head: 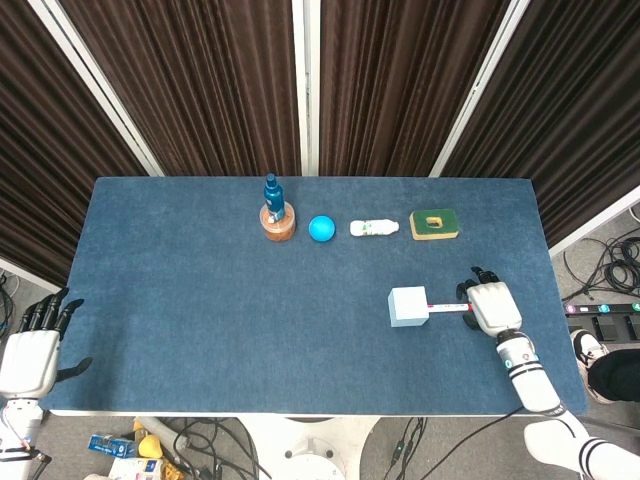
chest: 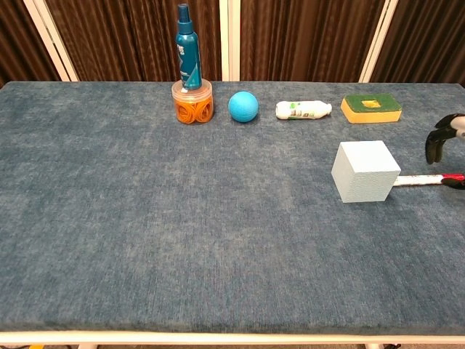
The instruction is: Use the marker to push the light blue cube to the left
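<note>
The light blue cube (chest: 365, 171) sits right of centre on the table (head: 200, 300), with the marker (chest: 425, 179) lying flat, touching its right side. The right hand (head: 489, 305) hovers over the marker's red-capped end, fingers apart, grasping nothing. The left hand (head: 32, 350) rests released off the near left corner.

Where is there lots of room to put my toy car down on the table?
Plenty of bare table lies left of the cube and in front of the back row. The crowded spots are by the spray bottle, ball and sponge, and by the right hand over the marker.
</note>
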`<act>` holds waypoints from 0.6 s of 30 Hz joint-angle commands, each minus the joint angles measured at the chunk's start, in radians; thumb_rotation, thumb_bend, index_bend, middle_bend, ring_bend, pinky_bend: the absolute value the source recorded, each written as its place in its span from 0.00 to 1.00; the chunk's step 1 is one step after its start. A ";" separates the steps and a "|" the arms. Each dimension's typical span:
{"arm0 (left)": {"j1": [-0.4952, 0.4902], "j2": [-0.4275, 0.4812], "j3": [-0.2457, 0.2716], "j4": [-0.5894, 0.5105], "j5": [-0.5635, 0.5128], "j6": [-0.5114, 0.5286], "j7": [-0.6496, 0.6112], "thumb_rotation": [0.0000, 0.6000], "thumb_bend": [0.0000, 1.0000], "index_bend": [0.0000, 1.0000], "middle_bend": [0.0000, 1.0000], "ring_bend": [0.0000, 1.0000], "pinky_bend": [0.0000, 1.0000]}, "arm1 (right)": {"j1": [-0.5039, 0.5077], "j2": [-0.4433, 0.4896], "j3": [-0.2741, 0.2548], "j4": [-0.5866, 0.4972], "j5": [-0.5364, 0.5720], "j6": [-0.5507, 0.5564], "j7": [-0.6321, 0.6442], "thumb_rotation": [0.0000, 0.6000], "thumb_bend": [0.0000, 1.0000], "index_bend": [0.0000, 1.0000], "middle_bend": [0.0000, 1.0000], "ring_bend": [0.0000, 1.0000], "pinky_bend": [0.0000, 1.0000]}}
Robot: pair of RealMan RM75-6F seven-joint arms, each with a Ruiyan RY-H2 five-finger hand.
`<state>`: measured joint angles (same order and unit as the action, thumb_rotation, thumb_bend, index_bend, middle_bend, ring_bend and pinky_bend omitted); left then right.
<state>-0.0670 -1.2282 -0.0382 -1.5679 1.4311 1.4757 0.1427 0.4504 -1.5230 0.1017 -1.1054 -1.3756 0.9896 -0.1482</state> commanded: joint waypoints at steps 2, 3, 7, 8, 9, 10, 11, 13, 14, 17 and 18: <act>-0.001 -0.001 0.000 0.001 -0.001 -0.004 -0.002 1.00 0.14 0.22 0.16 0.10 0.13 | 0.009 -0.026 -0.009 0.028 0.001 -0.007 -0.016 1.00 0.18 0.47 0.43 0.12 0.21; -0.001 -0.001 0.000 0.002 -0.001 -0.004 -0.003 1.00 0.14 0.22 0.16 0.10 0.13 | 0.010 -0.031 -0.010 0.034 0.002 -0.007 -0.018 1.00 0.18 0.47 0.43 0.12 0.21; -0.001 -0.002 -0.001 0.006 -0.002 -0.006 -0.008 1.00 0.14 0.22 0.16 0.10 0.13 | 0.016 -0.050 -0.009 0.056 0.013 -0.018 -0.017 1.00 0.18 0.47 0.44 0.12 0.21; -0.001 -0.003 -0.001 0.008 -0.002 -0.006 -0.010 1.00 0.14 0.22 0.16 0.10 0.13 | 0.018 -0.055 -0.009 0.064 0.016 -0.021 -0.016 1.00 0.19 0.47 0.44 0.12 0.21; -0.001 -0.003 -0.001 0.009 -0.002 -0.006 -0.011 1.00 0.14 0.22 0.16 0.10 0.13 | 0.020 -0.059 -0.009 0.069 0.018 -0.024 -0.016 1.00 0.19 0.47 0.44 0.12 0.21; -0.001 -0.003 -0.001 0.010 -0.002 -0.006 -0.012 1.00 0.14 0.22 0.16 0.10 0.13 | 0.022 -0.063 -0.009 0.073 0.020 -0.027 -0.016 1.00 0.20 0.47 0.44 0.12 0.21; 0.000 -0.004 -0.001 0.011 -0.003 -0.006 -0.013 1.00 0.14 0.22 0.16 0.10 0.13 | 0.024 -0.067 -0.009 0.079 0.022 -0.031 -0.015 1.00 0.20 0.47 0.45 0.12 0.21; 0.001 -0.004 -0.001 0.014 -0.004 -0.006 -0.016 1.00 0.14 0.22 0.16 0.10 0.13 | 0.027 -0.073 -0.008 0.087 0.024 -0.034 -0.011 1.00 0.22 0.47 0.45 0.13 0.21; 0.001 -0.005 -0.001 0.015 -0.003 -0.005 -0.018 1.00 0.14 0.22 0.16 0.10 0.13 | 0.029 -0.077 -0.008 0.091 0.025 -0.035 -0.008 1.00 0.22 0.48 0.46 0.13 0.21; 0.003 -0.005 -0.002 0.017 -0.003 -0.003 -0.022 1.00 0.14 0.22 0.16 0.10 0.13 | 0.032 -0.080 -0.008 0.097 0.025 -0.033 -0.006 1.00 0.25 0.49 0.48 0.14 0.21; 0.003 -0.006 -0.002 0.019 -0.004 -0.003 -0.023 1.00 0.14 0.22 0.16 0.10 0.13 | 0.033 -0.079 -0.008 0.097 0.025 -0.034 -0.006 1.00 0.26 0.49 0.48 0.15 0.21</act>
<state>-0.0640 -1.2340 -0.0399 -1.5492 1.4274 1.4724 0.1202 0.4831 -1.6024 0.0941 -1.0084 -1.3504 0.9561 -0.1540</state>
